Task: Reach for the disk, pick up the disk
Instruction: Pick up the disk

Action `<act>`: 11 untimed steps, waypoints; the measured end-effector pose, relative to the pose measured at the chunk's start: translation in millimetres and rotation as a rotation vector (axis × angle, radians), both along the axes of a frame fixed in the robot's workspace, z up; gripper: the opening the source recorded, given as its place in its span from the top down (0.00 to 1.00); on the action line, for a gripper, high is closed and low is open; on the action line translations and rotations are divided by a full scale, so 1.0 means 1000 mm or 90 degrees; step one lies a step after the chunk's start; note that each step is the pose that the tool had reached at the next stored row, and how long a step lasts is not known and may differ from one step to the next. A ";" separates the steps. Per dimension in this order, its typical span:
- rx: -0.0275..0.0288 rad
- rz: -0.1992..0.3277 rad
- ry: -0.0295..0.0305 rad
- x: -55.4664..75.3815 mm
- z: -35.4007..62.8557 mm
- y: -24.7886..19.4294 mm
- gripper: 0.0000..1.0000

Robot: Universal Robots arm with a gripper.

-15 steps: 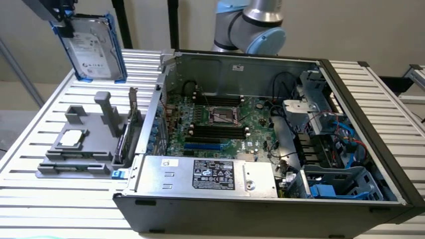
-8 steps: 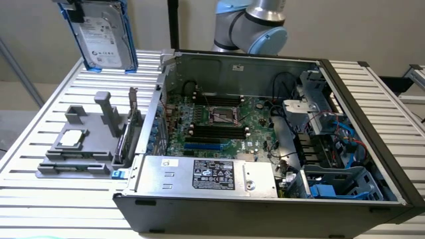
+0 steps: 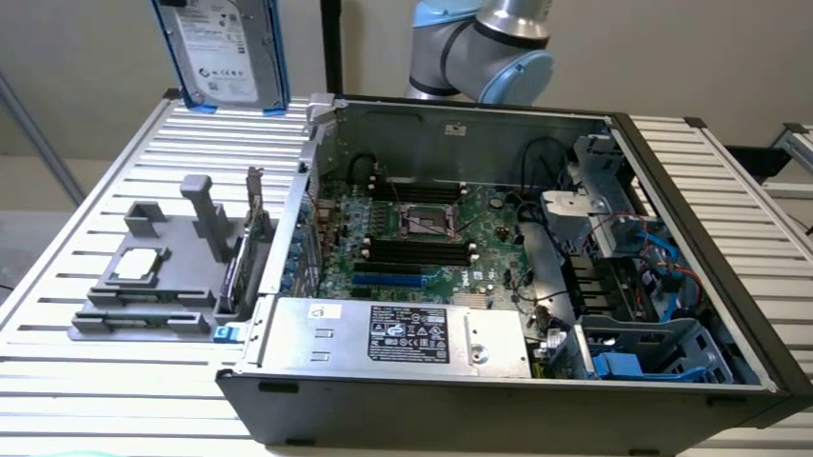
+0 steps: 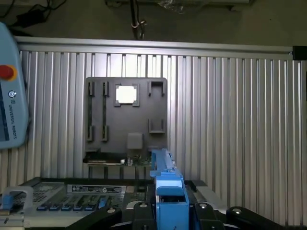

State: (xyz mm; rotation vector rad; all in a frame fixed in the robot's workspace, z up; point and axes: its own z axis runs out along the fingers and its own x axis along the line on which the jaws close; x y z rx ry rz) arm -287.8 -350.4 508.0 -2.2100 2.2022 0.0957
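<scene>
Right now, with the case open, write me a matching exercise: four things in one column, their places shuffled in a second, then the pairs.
Things
1. disk
2. chip
3. silver box
4. holder

Places
A. straight on the table, beside the case
B. upright, in the jaws
C. inside the case
D. on the holder

Pairs: 1-B, 2-D, 3-C, 4-A
</scene>
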 end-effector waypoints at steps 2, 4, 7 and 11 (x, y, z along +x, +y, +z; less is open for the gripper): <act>0.0012 0.000 0.0006 0.009 0.0085 -0.0006 0.67; 0.0040 0.000 0.0008 0.018 0.0142 -0.0008 0.67; 0.0088 0.000 0.0010 0.032 0.0179 -0.0013 0.67; 0.0109 0.000 0.0017 0.050 0.0186 -0.0034 0.67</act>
